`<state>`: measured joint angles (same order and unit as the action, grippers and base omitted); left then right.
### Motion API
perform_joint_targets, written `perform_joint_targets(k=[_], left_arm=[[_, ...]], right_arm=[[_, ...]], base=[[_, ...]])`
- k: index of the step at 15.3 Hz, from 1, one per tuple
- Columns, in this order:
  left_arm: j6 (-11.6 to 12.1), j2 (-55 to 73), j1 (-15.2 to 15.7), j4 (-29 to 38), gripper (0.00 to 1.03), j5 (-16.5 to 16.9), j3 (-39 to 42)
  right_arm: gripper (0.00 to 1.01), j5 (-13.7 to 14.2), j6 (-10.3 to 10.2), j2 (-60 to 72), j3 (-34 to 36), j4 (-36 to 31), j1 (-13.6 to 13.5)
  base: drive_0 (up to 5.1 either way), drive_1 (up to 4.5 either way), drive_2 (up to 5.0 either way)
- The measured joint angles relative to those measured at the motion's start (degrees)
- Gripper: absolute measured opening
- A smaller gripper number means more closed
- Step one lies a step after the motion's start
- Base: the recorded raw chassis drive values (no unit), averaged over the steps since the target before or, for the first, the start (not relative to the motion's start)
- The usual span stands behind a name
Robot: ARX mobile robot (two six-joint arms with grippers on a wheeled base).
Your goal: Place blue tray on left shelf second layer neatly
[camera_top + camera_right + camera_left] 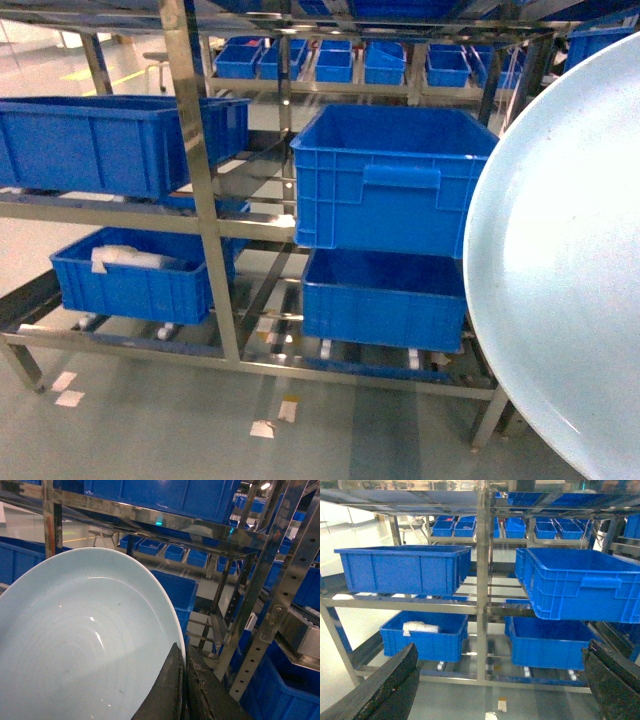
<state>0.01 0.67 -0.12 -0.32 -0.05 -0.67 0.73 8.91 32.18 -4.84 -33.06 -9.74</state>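
Observation:
The blue tray (560, 270), a pale glossy round dish, is held tilted on edge close to the head camera and fills the right of that view. In the right wrist view my right gripper (182, 650) is shut on the blue tray (80, 645), one finger on the inner face and one behind the rim. My left gripper (502, 647) is open with nothing between its fingers, facing the rack from a distance. The left shelf second layer (90, 208) is a steel rail tier carrying a large deep-blue crate (115, 140). Neither gripper shows in the head view.
A steel post (200, 170) splits the rack into bays. The right bay holds a tilted deep-blue crate (390, 175) above another crate (385, 295). The lower left crate (135, 275) holds a white bag. Small crates (335, 60) line a far rack. Tape scraps (262, 428) lie on the floor.

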Motion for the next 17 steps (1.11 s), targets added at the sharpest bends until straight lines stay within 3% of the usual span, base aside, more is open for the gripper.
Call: perform_joint_targets(k=[9,17], left_arm=[[0.0,0.0,0.0,-0.13,0.98,0.02,0.0],[0.0,0.0,0.0,0.02,0.98,-0.02,0.0]], right_arm=[[0.02,-0.02,0.0,-0.04,-0.02,-0.04,-0.02],[0.02,-0.02,0.02,0.0,0.0,-0.17,-0.02]], base=[[-1.5,-1.54,-1.5],[0.0,4.11,-4.2]])
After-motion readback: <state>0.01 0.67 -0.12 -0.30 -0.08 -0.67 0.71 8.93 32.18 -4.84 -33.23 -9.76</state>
